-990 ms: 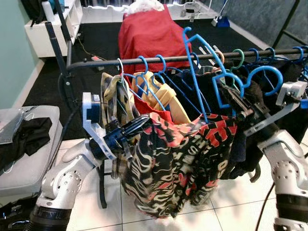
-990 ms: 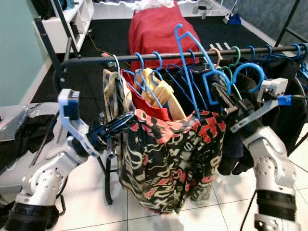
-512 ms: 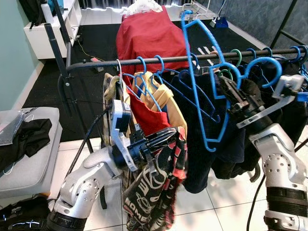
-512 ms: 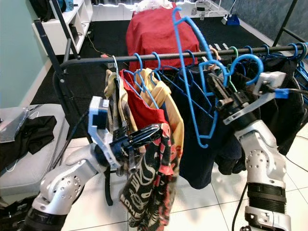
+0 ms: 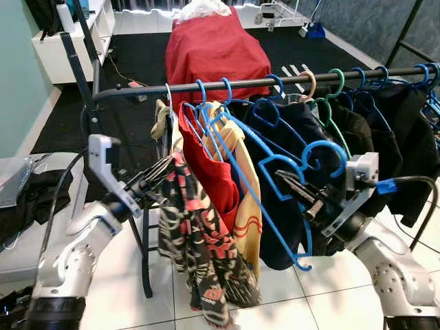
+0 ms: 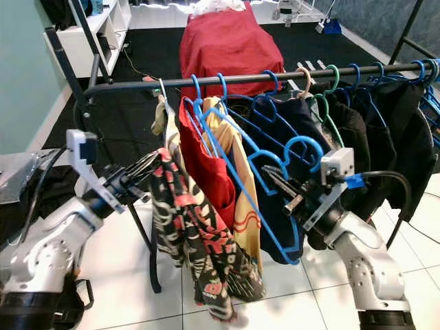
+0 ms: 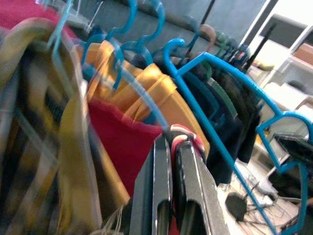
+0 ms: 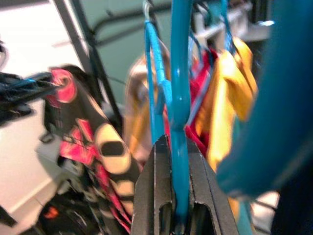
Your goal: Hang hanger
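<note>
At center right of the frame, the right hand [image 5: 297, 190] has its 2 black fingers pinched near the hook of a blue hanger [image 5: 256, 159], which slants from that grip up toward the dark rail [image 5: 275, 81] at the upper middle, its hook free just above the hand. At center left, the left hand [image 5: 152, 180] is clamped on a black, red and cream patterned garment [image 5: 194, 246] that droops toward the white tiled floor [image 5: 323, 292], beside a red shirt [image 5: 210, 172] hanging on the rail.
</note>
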`<state>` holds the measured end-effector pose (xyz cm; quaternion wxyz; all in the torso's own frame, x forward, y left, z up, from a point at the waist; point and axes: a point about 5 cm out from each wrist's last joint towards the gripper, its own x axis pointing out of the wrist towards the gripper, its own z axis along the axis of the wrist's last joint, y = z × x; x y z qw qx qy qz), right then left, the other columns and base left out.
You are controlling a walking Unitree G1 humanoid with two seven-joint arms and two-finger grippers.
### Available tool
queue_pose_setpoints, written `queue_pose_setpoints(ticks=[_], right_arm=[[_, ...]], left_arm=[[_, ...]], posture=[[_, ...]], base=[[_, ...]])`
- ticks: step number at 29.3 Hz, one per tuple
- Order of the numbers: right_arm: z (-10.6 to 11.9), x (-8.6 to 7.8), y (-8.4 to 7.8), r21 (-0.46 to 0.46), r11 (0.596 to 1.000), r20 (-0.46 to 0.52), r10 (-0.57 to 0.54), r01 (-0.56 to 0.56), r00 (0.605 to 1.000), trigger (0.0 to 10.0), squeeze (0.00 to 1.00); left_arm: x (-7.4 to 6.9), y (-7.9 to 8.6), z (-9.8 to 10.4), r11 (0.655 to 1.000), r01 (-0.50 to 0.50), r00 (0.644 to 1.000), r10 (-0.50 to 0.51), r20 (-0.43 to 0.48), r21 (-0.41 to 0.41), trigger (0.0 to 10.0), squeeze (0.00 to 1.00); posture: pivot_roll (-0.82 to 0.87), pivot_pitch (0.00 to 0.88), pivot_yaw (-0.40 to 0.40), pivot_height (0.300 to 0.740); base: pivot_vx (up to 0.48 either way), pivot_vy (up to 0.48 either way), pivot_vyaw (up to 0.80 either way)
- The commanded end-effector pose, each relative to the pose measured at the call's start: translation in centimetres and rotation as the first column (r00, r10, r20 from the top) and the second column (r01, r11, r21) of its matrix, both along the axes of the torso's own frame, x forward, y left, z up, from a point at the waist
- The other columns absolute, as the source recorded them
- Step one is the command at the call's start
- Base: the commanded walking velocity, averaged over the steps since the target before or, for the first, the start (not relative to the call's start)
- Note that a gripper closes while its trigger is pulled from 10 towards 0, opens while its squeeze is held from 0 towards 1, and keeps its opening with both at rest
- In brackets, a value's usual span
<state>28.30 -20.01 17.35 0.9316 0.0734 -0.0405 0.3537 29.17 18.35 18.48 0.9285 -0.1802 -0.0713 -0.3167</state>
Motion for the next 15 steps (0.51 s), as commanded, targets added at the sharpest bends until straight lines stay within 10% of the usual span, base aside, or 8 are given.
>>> queue_pose_setpoints(ticks=[1,15], right_arm=[[-1.2,0.1,-0.5,-0.038,0.997,-0.034,-0.062,0.061,0.997,10.0,0.00],[-9.6,0.1,-1.6,-0.195,0.950,-0.278,-0.292,0.243,0.915,10.0,0.00]], left_arm=[[-0.3,1.1,-0.7,0.999,-0.038,0.999,0.039,-0.025,0.019,10.0,0.00],[-0.4,2.4,-6.7,0.989,-0.145,0.962,0.146,-0.231,0.020,10.0,0.00]], posture=[[-0.08,0.119,0.007,0.740],[-0.06,0.114,0.000,0.740]], base=[[-0.326,0.000,0.00],[-0.438,0.000,0.00]])
